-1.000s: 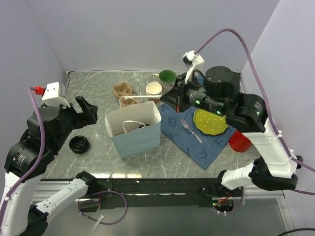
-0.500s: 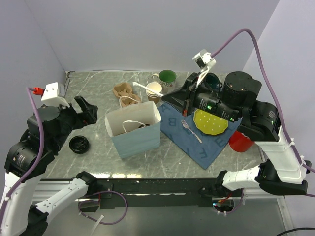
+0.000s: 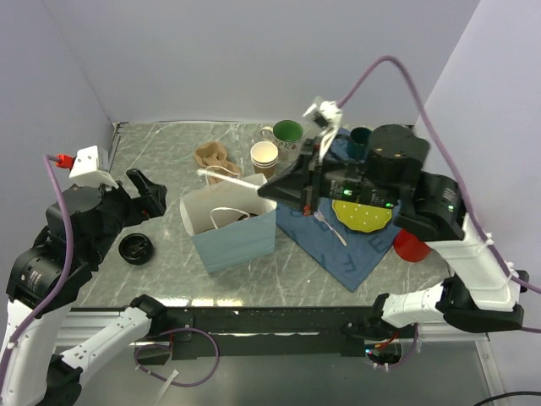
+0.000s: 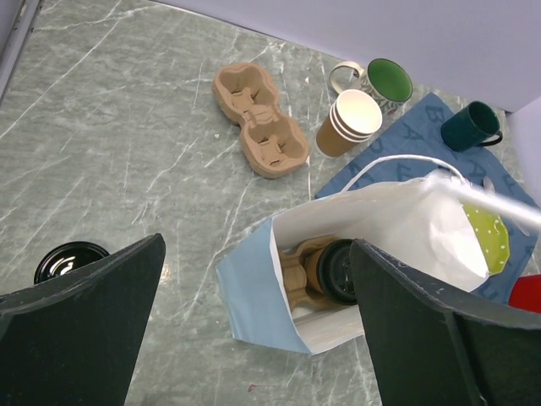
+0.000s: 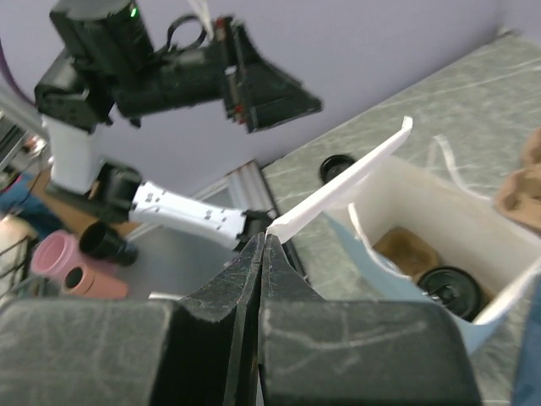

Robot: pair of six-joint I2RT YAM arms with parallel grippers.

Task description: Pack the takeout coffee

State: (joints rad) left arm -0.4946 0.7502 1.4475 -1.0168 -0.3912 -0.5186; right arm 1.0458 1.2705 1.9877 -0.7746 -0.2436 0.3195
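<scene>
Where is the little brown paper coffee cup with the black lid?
In the left wrist view, the black-lidded brown paper cup sits inside the open blue paper bag, with a brown cardboard carrier next to it.

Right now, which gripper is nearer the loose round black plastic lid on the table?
Left. The left gripper hovers open close by the black lid; the right gripper is past the blue paper bag, pinching a white stick.

Marble table [image 3: 169,262]: blue bag [image 3: 241,241] just beneath the right gripper [image 3: 264,192], blue cloth [image 3: 355,254] to the right of it, black lid [image 3: 135,248] near the left gripper [image 3: 150,191].
</scene>
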